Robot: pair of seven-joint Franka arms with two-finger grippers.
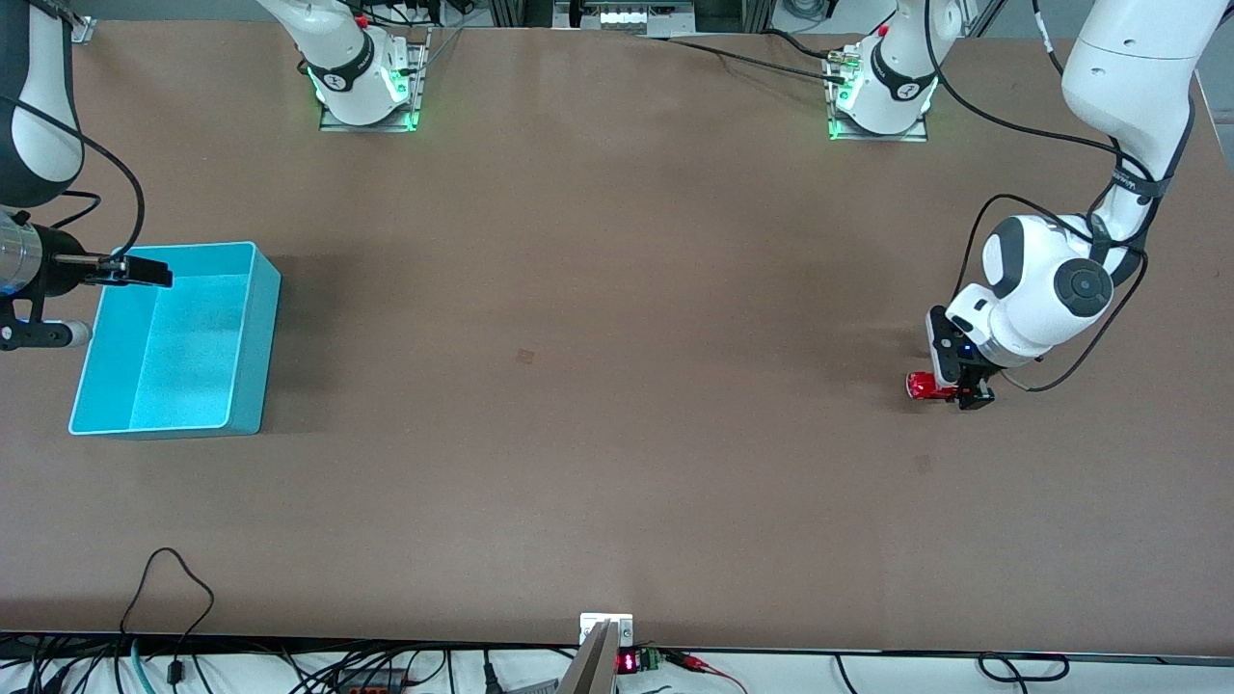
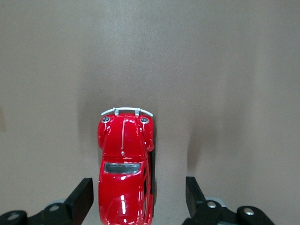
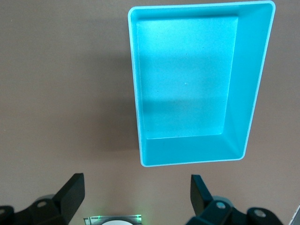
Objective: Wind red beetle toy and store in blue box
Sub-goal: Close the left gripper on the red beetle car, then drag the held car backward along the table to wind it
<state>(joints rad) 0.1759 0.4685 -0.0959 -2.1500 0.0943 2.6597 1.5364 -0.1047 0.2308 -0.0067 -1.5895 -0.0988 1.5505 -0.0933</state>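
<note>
The red beetle toy stands on the brown table near the left arm's end. My left gripper is down at the table, open, with its fingers on either side of the toy's rear half. In the left wrist view the toy sits closer to one finger, with a gap to the other. The blue box stands empty near the right arm's end. My right gripper hovers open and empty over the box's rim. In the right wrist view the box lies below the gripper.
The two arm bases stand along the table edge farthest from the front camera. Cables and a small device lie along the nearest edge. A faint dark mark is on the tabletop between the toy and the box.
</note>
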